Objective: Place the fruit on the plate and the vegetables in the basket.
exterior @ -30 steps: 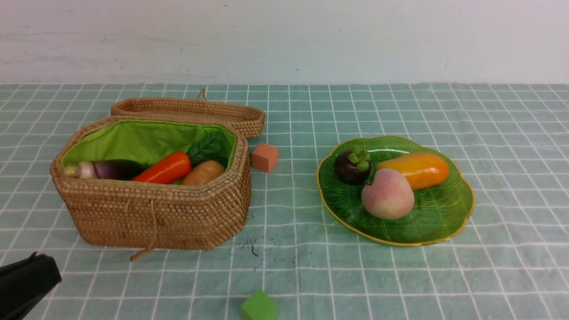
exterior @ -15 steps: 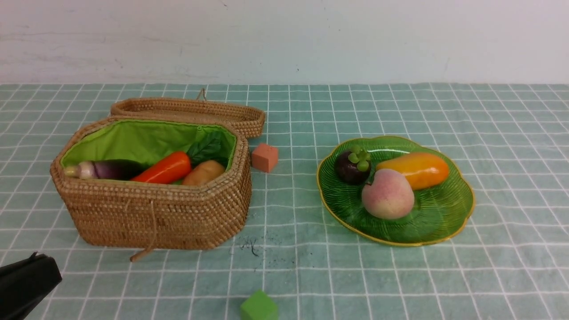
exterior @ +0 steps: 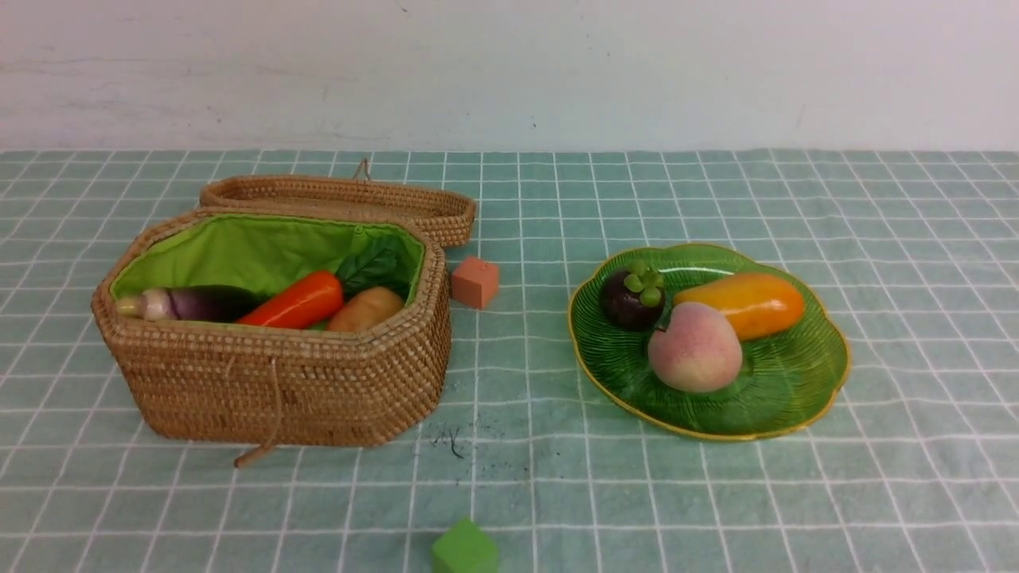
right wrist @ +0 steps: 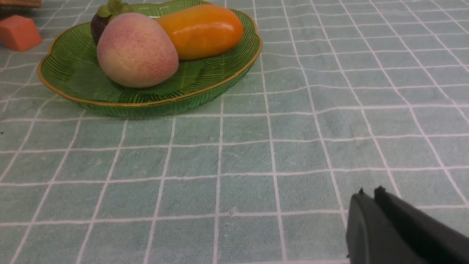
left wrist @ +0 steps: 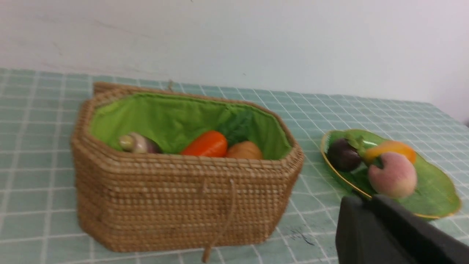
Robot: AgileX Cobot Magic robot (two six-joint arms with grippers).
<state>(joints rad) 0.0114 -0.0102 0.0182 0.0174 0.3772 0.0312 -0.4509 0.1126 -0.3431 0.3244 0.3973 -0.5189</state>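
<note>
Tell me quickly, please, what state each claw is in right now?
Left claw: closed, holding nothing.
Right claw: closed, holding nothing.

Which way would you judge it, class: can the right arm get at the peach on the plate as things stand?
Probably yes. The peach lies uncovered on the plate, bare cloth between it and the shut right gripper; the mango beside it crowds one side.

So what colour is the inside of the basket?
Bright green, a fabric lining inside the basket, clearest in the left wrist view.
</note>
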